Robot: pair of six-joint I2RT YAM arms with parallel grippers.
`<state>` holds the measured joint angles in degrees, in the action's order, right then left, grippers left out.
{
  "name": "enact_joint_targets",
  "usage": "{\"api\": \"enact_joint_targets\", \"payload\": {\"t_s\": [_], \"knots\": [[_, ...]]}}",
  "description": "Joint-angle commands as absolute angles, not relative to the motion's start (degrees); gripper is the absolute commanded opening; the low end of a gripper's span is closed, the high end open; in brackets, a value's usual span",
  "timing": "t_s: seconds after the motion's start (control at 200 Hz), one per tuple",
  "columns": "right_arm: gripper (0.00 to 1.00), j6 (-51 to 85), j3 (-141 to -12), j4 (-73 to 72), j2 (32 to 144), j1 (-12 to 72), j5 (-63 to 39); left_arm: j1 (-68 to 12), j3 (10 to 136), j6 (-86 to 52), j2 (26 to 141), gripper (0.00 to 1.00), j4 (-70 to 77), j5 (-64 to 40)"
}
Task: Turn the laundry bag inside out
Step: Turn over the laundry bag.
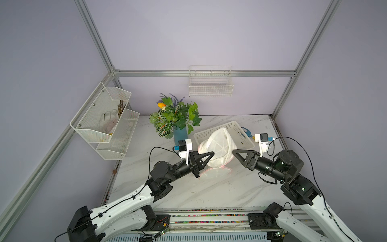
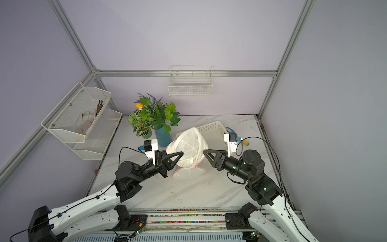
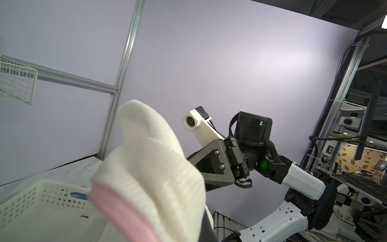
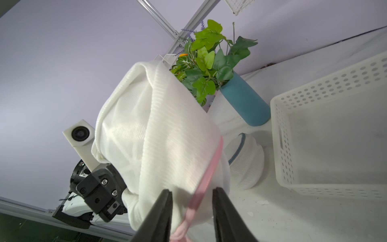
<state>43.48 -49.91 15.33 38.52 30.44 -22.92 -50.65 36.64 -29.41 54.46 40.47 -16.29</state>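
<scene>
Your left end effector [image 1: 212, 154] is closed, with the laundry bag [image 1: 219, 143] draped over it above the bench [image 1: 188, 190]. Your right end effector [image 4: 191, 191] stands partly open, its 2 fingers [image 4: 161, 209] straddling the bag's pink rim [image 4: 210, 171].

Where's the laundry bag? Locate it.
In both top views the laundry bag is held up mid-table by the left gripper, right gripper at its other side, in front of the white basket.

Robot lab cell: aluminium frame [image 1: 146, 73], lavender panels [image 1: 188, 31], marble-look tabletop [image 1: 209, 192].
</scene>
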Motion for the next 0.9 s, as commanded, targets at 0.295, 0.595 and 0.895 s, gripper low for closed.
{"api": "enact_joint_targets", "payload": {"t_s": [0.295, 0.595, 0.895], "knots": [[0.0, 47.5, -43.69, 15.12, 35.64, 29.07, -18.49, -50.54, 39.43, -31.36, 54.6, 0.0, 52.25, -24.09], [0.0, 51.0, -33.46, 4.96, 37.96, 29.07, -35.54, -50.56, 43.83, -26.22, 54.81, 0.0, 57.1, -27.92], [0.56, 37.85, -44.13, 19.3, 32.53, 26.75, -20.72, -49.95, 40.41, -17.43, 52.43, 0.0, 36.91, -26.63]]}}
